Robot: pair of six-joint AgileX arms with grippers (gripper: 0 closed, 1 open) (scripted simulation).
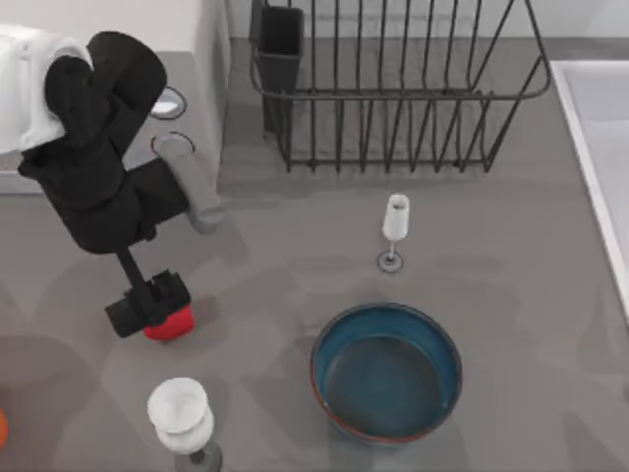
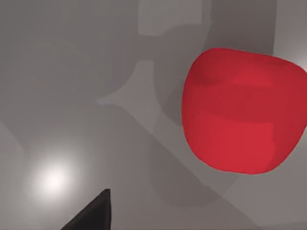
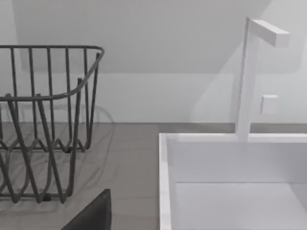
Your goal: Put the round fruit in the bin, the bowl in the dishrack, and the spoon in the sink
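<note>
The round fruit (image 1: 173, 324) is small, red and smooth, and rests on the grey table at the front left. My left gripper (image 1: 147, 304) hangs above it and a little to its left, not touching it. The left wrist view shows the round fruit (image 2: 242, 115) close up on the table. The bowl (image 1: 386, 372), blue inside with a reddish-brown rim, stands upright at the front centre. At the back is the dark wire dishrack (image 1: 393, 98), and the pale sink (image 1: 590, 147) lies at the right edge. My right gripper (image 3: 93, 215) faces the dishrack (image 3: 48, 120) and the sink (image 3: 165, 182). The spoon and the bin are out of view.
One white stemmed glass (image 1: 395, 228) stands between the dishrack and the bowl, another (image 1: 181, 417) just in front of the fruit. A white microwave with round knobs (image 1: 169, 102) sits at the back left. A small orange object (image 1: 2, 428) lies at the left edge. A faucet (image 3: 247, 76) rises behind the sink.
</note>
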